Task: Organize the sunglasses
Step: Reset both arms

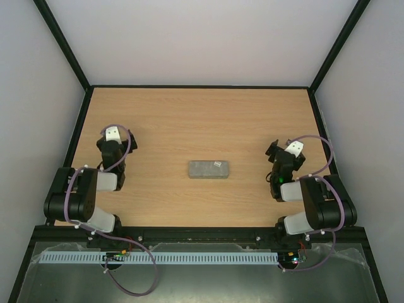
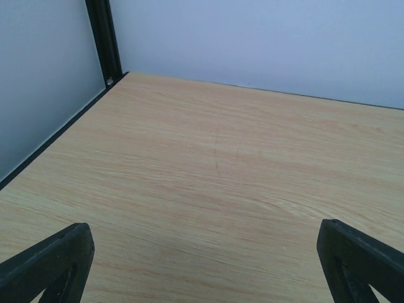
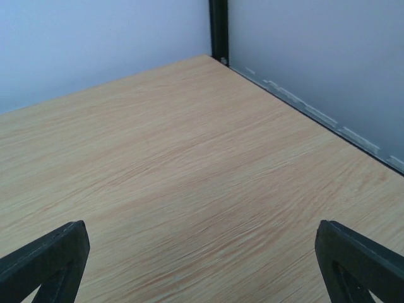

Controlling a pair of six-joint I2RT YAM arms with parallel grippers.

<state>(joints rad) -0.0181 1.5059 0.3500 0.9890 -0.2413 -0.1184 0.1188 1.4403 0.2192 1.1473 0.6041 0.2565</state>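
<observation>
Left gripper (image 2: 203, 235): jaws set wide apart, nothing between them; its two dark fingers (image 2: 53, 260) show only at the lower corners of the left wrist view, above bare wood. Right gripper (image 3: 202, 232): likewise spread wide and holding nothing, with one finger at each lower corner of the right wrist view. From above, both arms are folded back near their bases, the left arm (image 1: 85, 192) at the table's left side and the right arm (image 1: 315, 202) at its right side, each gripper pointing toward the far wall. Table (image 1: 189, 120): light wood grain, edged by a black frame and pale walls; a black corner post (image 2: 104, 38) stands at the far left, a matching right post (image 3: 218, 28) at the far right. Grey case (image 1: 209, 170): oblong, closed, lying flat near the table's centre, between the two arms and well apart from both; a small white label (image 1: 218, 165) sits on its upper right part. Sunglasses: visible in no view; whether they lie inside the case cannot be told
</observation>
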